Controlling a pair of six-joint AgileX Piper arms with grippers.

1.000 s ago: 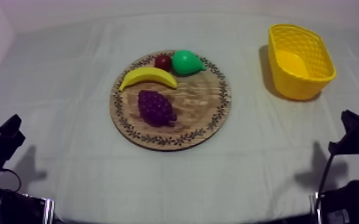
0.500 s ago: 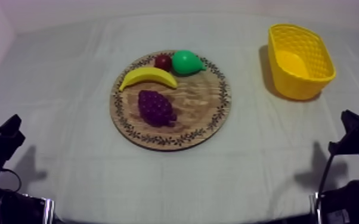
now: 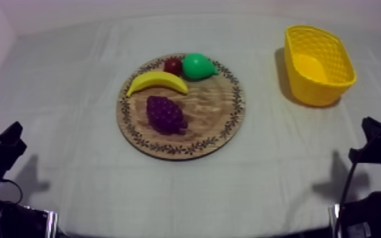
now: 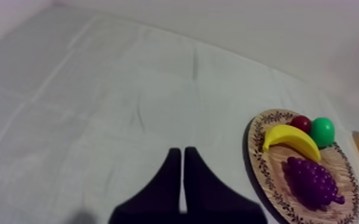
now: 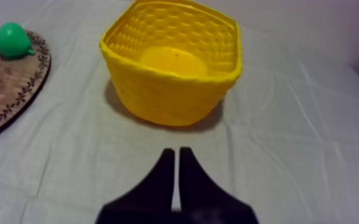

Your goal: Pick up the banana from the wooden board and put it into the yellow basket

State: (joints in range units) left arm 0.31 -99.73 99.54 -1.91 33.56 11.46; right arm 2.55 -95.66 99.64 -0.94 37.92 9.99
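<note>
The banana (image 3: 157, 81) is laid at the board's (image 3: 218, 120) 11 o'clock, the basket (image 3: 319, 63) at the counter's (image 3: 66, 101) 2 o'clock. The left gripper (image 4: 183, 152) and right gripper (image 5: 176, 152) are each pressed together, empty.

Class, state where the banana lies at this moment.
In the top view the banana lies on the wooden board, toward its left side, between the small red fruit and the bunch of grapes.

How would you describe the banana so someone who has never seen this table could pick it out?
Find the round wooden board in the middle of the table. On it, the banana lies between the purple grapes and the small red fruit. It is the only yellow, long, curved fruit there.
</note>
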